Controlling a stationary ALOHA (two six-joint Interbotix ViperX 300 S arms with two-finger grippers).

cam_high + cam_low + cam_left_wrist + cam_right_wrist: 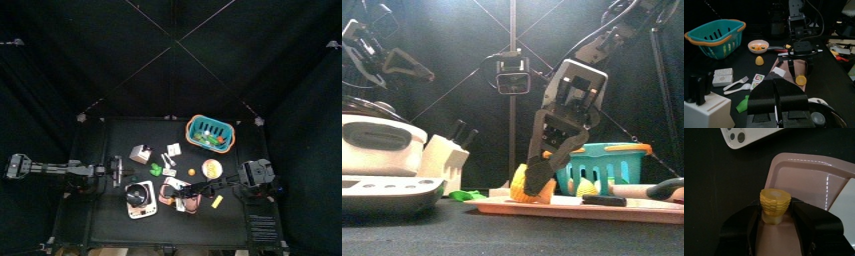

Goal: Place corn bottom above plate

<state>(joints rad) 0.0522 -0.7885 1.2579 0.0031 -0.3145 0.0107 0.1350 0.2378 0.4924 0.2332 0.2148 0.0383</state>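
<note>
Now right tool (775, 218) clamped on corn (774, 204), over plate (811, 175), basket (609, 165) behind

A small black worktop (120, 215) stood in the middle of a pen closed in by black curtains (54, 70) on every side but the front. Thin pale cords crossed overhead and ran down toward the corners of the pen. From table height the curtain behind hung in dark folds, and a slim upright pole (512, 100) rose at the back with a small device mounted on it.
</note>
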